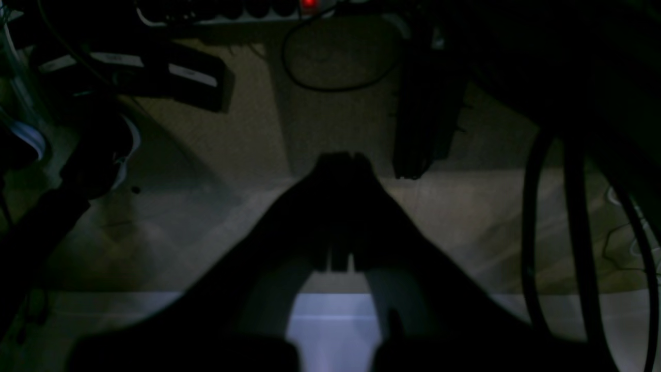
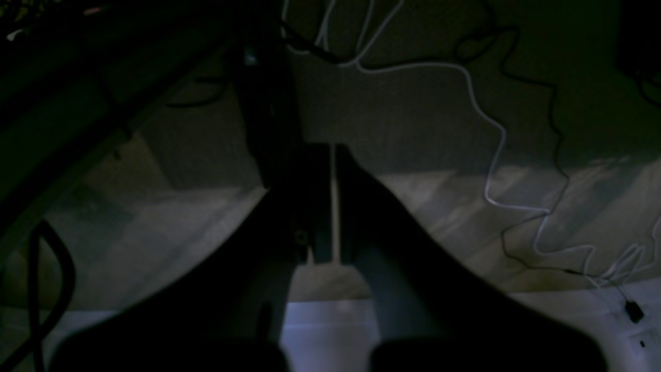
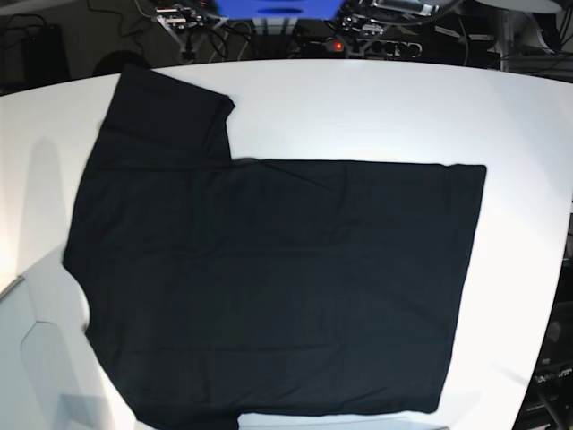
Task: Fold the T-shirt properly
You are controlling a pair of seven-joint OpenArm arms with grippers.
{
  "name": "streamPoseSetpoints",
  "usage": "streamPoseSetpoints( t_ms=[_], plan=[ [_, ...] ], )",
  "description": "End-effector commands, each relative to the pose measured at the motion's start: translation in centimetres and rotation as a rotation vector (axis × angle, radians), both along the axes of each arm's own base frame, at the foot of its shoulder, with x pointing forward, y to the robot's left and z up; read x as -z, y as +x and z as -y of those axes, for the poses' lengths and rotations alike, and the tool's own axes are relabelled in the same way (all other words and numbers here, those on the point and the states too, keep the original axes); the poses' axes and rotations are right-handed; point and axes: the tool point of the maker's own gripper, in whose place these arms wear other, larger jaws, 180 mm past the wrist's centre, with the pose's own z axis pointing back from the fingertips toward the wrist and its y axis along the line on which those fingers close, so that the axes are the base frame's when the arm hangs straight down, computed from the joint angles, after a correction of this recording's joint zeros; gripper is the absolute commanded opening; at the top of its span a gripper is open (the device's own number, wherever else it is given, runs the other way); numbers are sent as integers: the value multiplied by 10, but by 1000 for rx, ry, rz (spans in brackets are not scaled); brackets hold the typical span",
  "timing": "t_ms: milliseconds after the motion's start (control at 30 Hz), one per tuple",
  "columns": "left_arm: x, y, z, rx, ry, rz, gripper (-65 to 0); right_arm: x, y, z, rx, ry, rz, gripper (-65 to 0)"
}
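Note:
The black T-shirt [image 3: 269, 278] lies spread flat on the white table [image 3: 376, 116] in the base view. One short sleeve [image 3: 166, 112] points toward the far left corner, and the hem is on the right. No print or tag shows on the upward side. Both arms appear at the top edge of the base view. In the dim left wrist view, my left gripper [image 1: 343, 157] is shut and holds nothing, hanging over carpeted floor. My right gripper [image 2: 333, 152] is likewise shut and holds nothing, with only a thin slit between its fingers. Neither wrist view shows the shirt.
Beyond the table's far edge are a power strip with a red light [image 3: 336, 45] and tangled cables. White and black cables [image 2: 490, 155] trail over the carpet. Dark upright legs [image 1: 423, 119] stand near each gripper [image 2: 268, 113]. The shirt's lower left runs off the base view's bottom edge.

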Motion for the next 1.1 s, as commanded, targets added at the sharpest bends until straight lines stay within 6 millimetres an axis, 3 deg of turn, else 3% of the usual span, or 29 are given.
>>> streamPoseSetpoints(
  t_ms=[0, 233, 433, 567, 700, 1067],
  plan=[
    [0, -3, -1, 1, 7, -4, -648, 0, -4, -6, 6, 20, -7, -650],
    [0, -5, -1, 1, 7, -13, -647, 0, -6, -5, 6, 19, -11, -650],
    [-1, -3, -13, 2, 24, -6, -649, 0, -6, -5, 6, 19, -11, -650],
    [-1, 4, -14, 3, 25, 22, -649, -1, -23, -5, 6, 18, -27, -650],
    [-7, -4, -10, 9, 14, 84, -649, -6, -33, -3, 7, 15, -4, -650],
    [-51, -39, -58, 81, 70, 206, -649, -46, -68, 2, -2, 4, 113, -650]
  ],
)
